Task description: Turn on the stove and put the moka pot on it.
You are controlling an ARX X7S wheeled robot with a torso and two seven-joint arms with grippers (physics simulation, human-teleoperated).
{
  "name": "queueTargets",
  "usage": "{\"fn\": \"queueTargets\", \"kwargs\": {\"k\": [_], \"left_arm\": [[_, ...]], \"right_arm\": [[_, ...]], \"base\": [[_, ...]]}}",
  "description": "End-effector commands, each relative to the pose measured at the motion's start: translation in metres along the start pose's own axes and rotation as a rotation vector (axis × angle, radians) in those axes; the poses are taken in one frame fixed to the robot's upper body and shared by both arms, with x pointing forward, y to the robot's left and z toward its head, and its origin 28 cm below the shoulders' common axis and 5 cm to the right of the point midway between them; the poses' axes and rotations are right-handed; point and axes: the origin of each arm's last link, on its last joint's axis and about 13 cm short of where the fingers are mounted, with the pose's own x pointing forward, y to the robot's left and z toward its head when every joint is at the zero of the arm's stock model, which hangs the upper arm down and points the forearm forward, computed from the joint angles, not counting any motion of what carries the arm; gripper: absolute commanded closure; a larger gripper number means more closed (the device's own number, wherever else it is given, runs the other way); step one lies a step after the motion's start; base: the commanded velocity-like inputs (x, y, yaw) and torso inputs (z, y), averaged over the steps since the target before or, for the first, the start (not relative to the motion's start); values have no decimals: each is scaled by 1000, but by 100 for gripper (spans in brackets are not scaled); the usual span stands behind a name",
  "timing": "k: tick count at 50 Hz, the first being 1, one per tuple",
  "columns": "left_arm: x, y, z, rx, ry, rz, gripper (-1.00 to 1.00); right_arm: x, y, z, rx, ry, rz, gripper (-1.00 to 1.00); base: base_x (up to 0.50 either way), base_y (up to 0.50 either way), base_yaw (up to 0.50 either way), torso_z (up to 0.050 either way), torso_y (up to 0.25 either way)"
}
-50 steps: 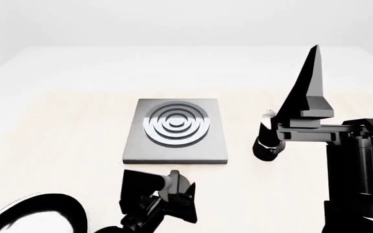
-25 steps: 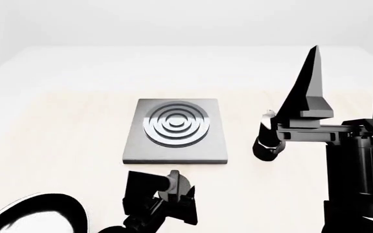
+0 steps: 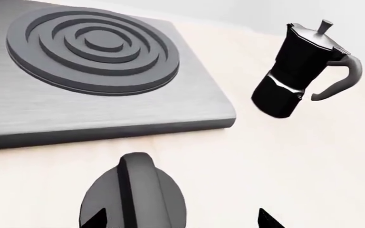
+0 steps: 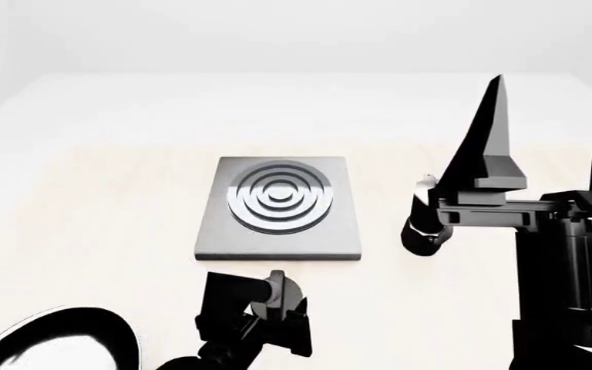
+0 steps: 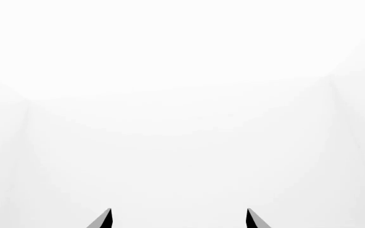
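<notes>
The stove point(image 4: 278, 204) is a flat grey slab with a ring burner in the middle of the table; it also shows in the left wrist view point(image 3: 100, 71). Its round knob point(image 4: 281, 292) lies just in front of the slab. My left gripper point(image 4: 265, 310) is open over it; in the left wrist view point(image 3: 182, 221) the knob point(image 3: 135, 194) sits between the jaws, close to one fingertip point(image 3: 97, 219). The black moka pot point(image 3: 300, 71) stands upright right of the stove, half hidden behind my right arm in the head view point(image 4: 422, 223). My right gripper point(image 4: 555, 81) points upward, open and empty point(image 5: 178, 219).
A black frying pan point(image 4: 55, 343) lies at the near left corner of the head view. The pale table point(image 4: 101, 193) stretches left of and behind the stove. My right arm point(image 4: 563, 262) fills the right side.
My left gripper has shifted slightly toward me at the knob. The right arm, stove and moka pot have barely moved.
</notes>
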Motion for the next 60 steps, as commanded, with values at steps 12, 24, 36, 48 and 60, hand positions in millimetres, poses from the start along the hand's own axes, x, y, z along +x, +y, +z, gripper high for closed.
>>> {"fn": "queueTargets", "kwargs": {"k": [12,24,36,48,60], "left_arm": [[6,3,-6,-9,21,4,-100],[11,2,-8,-6,36,-6,-100],[13,-1,-13,-10,53,-23,-100],[15,-4,-19,-17,63,-37,-100],[14,-14,-21,-4,79,-81,-100]], "right_arm": [[0,1,1,-1,1,4,-100],[0,1,1,1,0,3,-100],[0,1,0,1,1,2,-100],[-1,1,0,3,2,0,-100],[-1,0,-2,2,5,-2,-100]], "base": [[0,0,0,0,0],[0,0,0,0,0],[0,0,0,0,0],[0,0,0,0,0],[0,0,0,0,0]]}}
